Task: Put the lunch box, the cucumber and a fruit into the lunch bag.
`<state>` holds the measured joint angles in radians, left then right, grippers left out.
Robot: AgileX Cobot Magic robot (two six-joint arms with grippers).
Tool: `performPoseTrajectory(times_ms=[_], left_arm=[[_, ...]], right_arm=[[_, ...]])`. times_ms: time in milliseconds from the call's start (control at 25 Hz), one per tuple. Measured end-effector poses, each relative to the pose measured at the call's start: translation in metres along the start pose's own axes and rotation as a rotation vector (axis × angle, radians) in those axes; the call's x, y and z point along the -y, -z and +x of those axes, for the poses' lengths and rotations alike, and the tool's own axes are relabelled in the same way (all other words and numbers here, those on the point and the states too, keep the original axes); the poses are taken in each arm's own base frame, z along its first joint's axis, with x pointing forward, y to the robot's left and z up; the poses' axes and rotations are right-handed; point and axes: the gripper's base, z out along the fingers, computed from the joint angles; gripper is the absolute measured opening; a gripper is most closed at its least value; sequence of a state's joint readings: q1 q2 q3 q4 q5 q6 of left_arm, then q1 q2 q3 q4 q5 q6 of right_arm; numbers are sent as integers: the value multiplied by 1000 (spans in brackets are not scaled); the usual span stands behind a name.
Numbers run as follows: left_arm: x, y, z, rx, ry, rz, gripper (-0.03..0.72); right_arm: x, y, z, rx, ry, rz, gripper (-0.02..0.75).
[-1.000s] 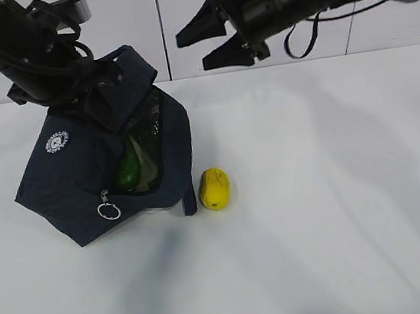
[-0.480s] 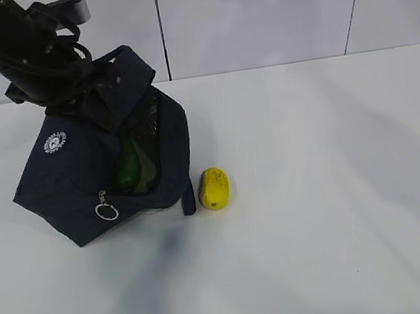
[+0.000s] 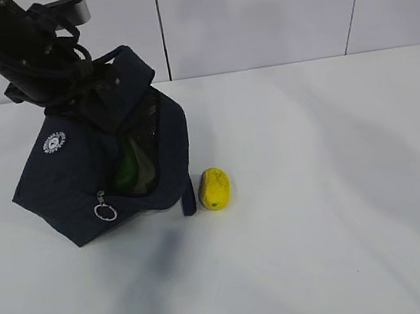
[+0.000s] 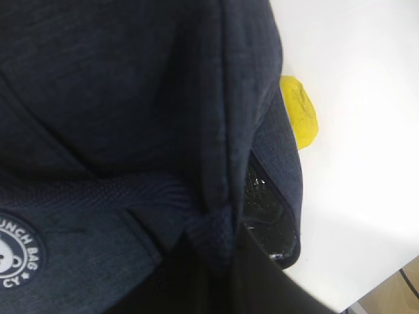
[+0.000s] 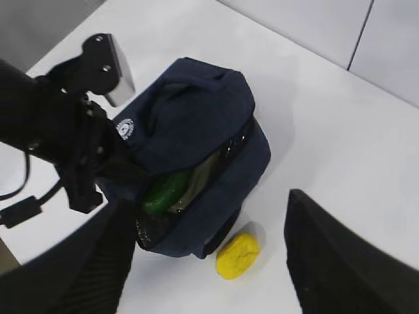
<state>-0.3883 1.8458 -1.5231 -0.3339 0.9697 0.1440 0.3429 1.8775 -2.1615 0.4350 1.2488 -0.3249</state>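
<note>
The navy lunch bag stands tilted on the white table with its zippered mouth open toward the right. My left gripper is shut on the bag's top fabric by a handle, and the left wrist view shows that fabric pinched at my left gripper. Inside the opening lies the dark green cucumber against the pale lunch box. The yellow fruit rests on the table just right of the bag. My right gripper hangs high above, open wide, with the fruit seen between its fingers.
The silver ring pull dangles at the bag's front lower edge. A tiled wall rises behind the table. White tabletop stretches to the right and front of the fruit.
My right arm has risen out of the top of the exterior view. The bag, the fruit and the left arm have hardly moved.
</note>
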Motion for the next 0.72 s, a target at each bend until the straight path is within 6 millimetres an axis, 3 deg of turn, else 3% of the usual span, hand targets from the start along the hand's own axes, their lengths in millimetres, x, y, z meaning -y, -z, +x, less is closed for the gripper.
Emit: performPoseTrajectory(times_ms=[280, 720], left_arm=[[0, 0, 0, 0, -8, -2, -8], [0, 0, 0, 0, -14, -3, -8]], right_arm=[[-44, 44, -7, 95, 88, 8, 536], [-78, 130, 2, 230, 136, 43, 477]])
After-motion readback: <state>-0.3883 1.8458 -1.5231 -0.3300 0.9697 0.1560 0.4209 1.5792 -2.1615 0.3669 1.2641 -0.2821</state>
